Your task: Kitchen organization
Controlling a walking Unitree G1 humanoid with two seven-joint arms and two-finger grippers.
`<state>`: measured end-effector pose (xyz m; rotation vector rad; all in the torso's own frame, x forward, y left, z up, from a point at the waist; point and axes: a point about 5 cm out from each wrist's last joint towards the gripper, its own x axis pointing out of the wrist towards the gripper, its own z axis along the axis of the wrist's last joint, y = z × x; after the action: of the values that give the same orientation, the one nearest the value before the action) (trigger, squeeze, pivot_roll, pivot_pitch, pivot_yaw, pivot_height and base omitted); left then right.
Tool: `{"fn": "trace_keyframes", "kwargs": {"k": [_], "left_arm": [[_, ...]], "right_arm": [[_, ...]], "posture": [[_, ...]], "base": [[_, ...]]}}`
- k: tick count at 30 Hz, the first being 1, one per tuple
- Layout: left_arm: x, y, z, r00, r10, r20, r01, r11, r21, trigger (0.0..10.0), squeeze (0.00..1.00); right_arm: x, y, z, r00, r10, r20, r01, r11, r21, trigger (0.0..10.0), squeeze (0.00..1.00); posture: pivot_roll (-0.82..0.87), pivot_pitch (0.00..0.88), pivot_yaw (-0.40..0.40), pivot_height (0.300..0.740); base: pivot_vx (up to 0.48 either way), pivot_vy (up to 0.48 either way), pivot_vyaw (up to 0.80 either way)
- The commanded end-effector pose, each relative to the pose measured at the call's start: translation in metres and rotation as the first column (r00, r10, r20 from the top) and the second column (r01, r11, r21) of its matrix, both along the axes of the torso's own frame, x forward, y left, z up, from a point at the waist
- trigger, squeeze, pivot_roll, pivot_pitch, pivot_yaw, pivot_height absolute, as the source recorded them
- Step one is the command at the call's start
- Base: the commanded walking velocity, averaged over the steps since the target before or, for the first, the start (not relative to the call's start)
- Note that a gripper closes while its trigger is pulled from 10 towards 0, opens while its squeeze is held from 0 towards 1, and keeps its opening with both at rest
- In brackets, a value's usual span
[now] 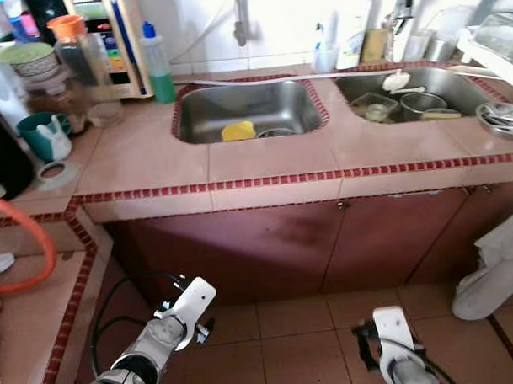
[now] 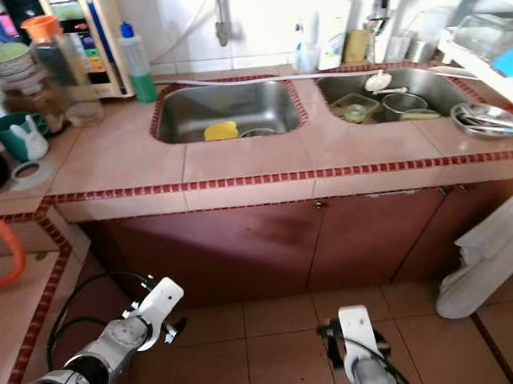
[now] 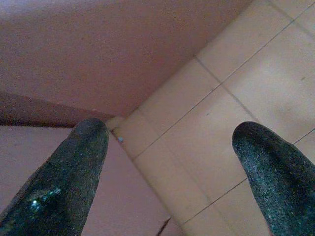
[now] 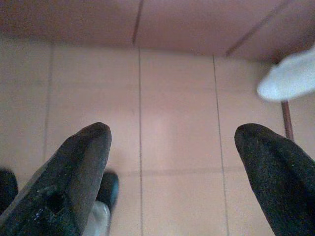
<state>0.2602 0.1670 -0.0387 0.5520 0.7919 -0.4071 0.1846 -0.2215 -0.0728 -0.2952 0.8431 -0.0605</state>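
The robot stands before a tiled counter with both arms hanging low over the floor, and the left gripper and right gripper are each spread wide and empty. The work lies well above them: two sinks, the left sink holding one yellow sponge, the right sink holding a container, a pot and a white ladle. My guess is that the main risk is reaching up carelessly: an arm could catch the counter edge or sweep the crowded left end, where a green mug, a green bottle and a jar stand close together. One steel plate of cutlery sits near the right edge and could be knocked off. A white cloth hangs beside the right arm and may snag.
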Motion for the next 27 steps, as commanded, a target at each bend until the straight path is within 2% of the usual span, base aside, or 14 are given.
{"fn": "trace_keyframes", "kwargs": {"k": [1,8,12,27], "left_arm": [[-0.005,0.008,-0.004,1.000,0.004,-0.026,-0.004,1.000,0.028,10.0,0.00],[-0.010,0.010,-0.007,0.999,0.010,-0.041,-0.009,1.000,0.023,10.0,0.00],[-0.010,0.008,-0.007,0.999,-0.005,-0.034,0.006,1.000,0.031,10.0,0.00],[-0.008,0.009,-0.005,0.999,-0.035,-0.025,0.036,0.998,0.048,10.0,0.00]], "right_arm": [[-0.007,-0.004,-0.003,0.999,0.031,-0.030,-0.032,0.999,-0.021,10.0,0.15],[-0.036,-0.020,-0.012,0.994,0.020,-0.110,-0.028,0.997,-0.070,10.0,0.15],[-0.041,-0.021,-0.014,0.993,0.011,-0.120,-0.020,0.997,-0.069,10.0,0.15],[-0.028,-0.005,-0.013,0.995,0.043,-0.094,-0.045,0.999,-0.019,10.0,0.13]], "posture": [[0.02,0.000,0.064,0.740],[0.01,0.000,0.069,0.740],[0.01,0.000,0.070,0.740],[0.02,0.000,0.074,0.740]], "base": [[0.000,0.000,-0.76],[0.000,0.000,-0.76],[0.000,0.000,-0.76],[0.000,0.000,-0.75]]}}
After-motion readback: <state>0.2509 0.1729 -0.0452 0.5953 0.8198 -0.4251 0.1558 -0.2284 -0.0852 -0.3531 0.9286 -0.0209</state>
